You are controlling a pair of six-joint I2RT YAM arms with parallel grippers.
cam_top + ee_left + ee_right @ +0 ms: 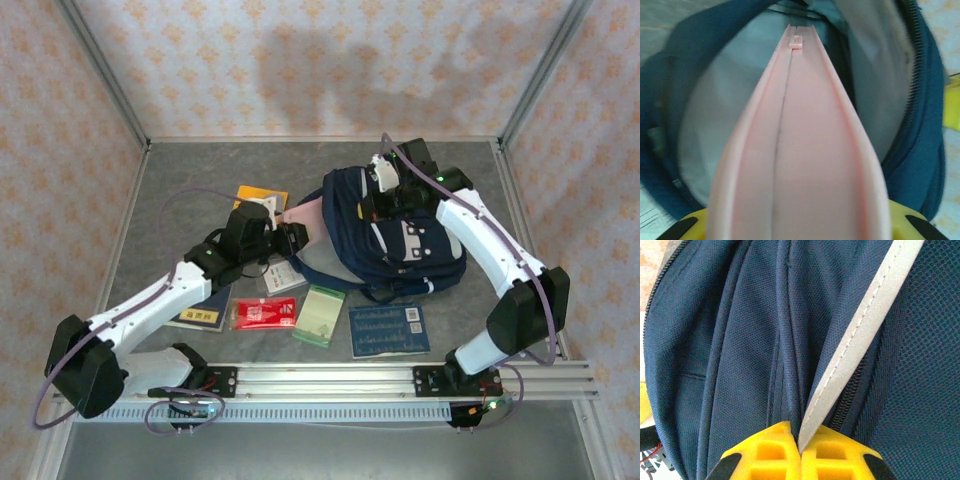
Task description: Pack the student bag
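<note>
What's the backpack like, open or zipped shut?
Open. The student bag gapes wide, grey lining showing, with a pink case poking into its mouth.

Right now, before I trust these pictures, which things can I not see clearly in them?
Bottom of the bag: left wrist view, behind the pink case.
Fingers of the left gripper: same view, cut off by the bottom edge.
How deep the case sits: top view, the bag's cloth covers its end.
Print on the blue booklet: top view, too small to read.
</note>
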